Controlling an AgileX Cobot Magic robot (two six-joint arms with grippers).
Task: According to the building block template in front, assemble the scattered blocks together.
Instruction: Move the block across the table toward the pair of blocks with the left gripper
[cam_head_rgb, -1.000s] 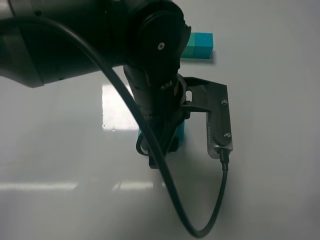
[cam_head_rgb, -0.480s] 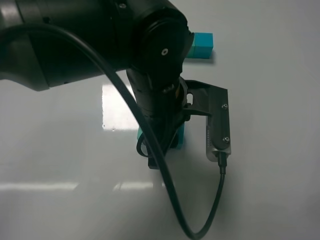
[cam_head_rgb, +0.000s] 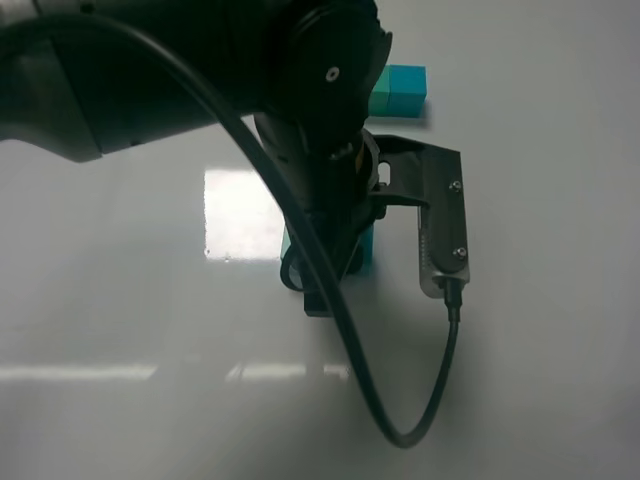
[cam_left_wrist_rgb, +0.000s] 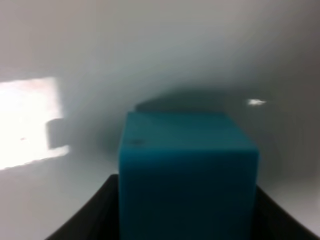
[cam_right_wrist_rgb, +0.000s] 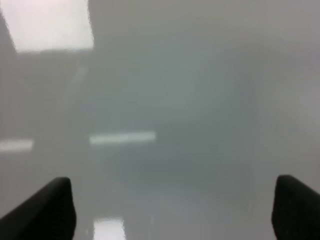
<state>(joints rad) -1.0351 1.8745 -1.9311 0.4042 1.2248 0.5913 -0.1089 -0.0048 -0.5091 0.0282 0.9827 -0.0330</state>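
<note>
The template (cam_head_rgb: 405, 88) lies at the far side of the table; its cyan-blue cube shows, and its green cube is mostly hidden behind my left arm. My left gripper (cam_head_rgb: 335, 268) points down at mid-table. In the left wrist view the left gripper (cam_left_wrist_rgb: 187, 215) is shut on the cyan-blue scattered cube (cam_left_wrist_rgb: 187, 170), which also shows in the high view (cam_head_rgb: 366, 250). A teal sliver (cam_head_rgb: 286, 240) peeks out at the arm's left edge; I cannot tell whether it is the green scattered cube. My right gripper (cam_right_wrist_rgb: 172, 210) is open over bare table.
The white glossy table (cam_head_rgb: 560, 330) carries bright light reflections. The left arm's black cable (cam_head_rgb: 440, 390) loops toward the near side. The left wrist camera bracket (cam_head_rgb: 443, 235) sticks out to the right of the arm.
My left arm has shifted a little toward the far side and right, and the blue cube has moved with it. The template has not moved.
</note>
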